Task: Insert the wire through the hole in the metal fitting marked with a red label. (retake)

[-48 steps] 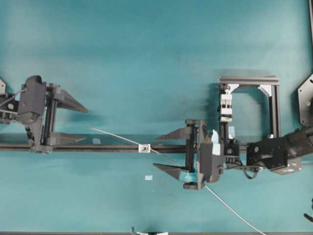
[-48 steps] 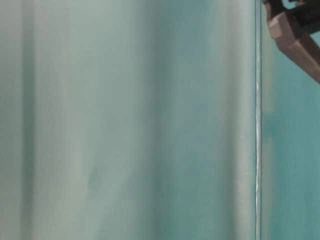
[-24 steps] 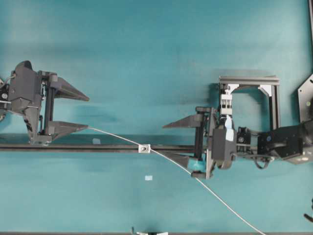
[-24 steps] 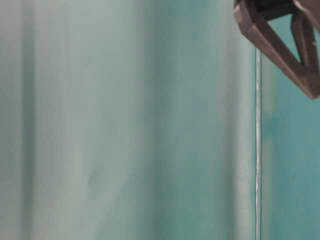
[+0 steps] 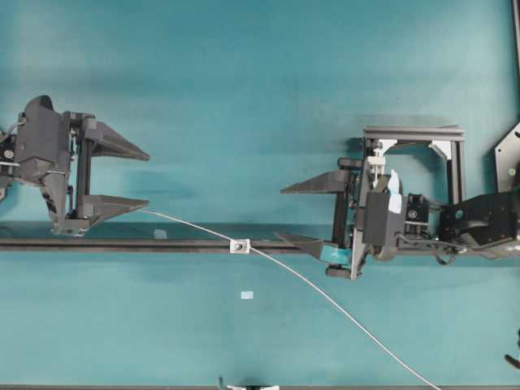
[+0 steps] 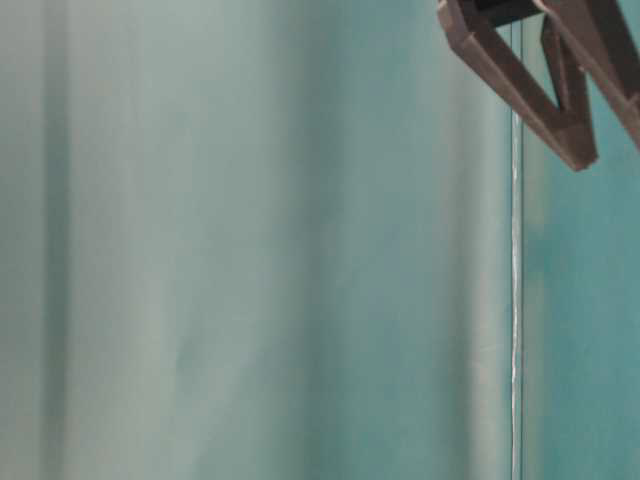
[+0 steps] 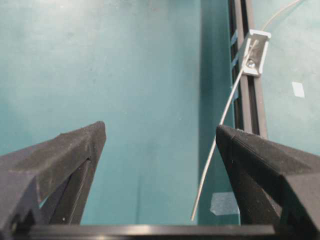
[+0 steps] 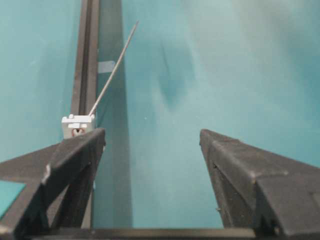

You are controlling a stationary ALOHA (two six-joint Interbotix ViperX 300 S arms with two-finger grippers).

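Wire (image 5: 325, 294) already runs through the metal fitting (image 5: 239, 245) on the black rail (image 5: 179, 244), so we judge it threaded, with our left gripper (image 5: 142, 178) and right gripper (image 5: 286, 214) both spread wide, holding nothing

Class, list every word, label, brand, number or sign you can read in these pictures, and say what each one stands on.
None: no readable text in any view.
Pale tag on the teal table: blank or too small to tell.
Tape patch beside the black rail: no lettering visible.
Metal fitting, with the wire running through it: no marking legible.
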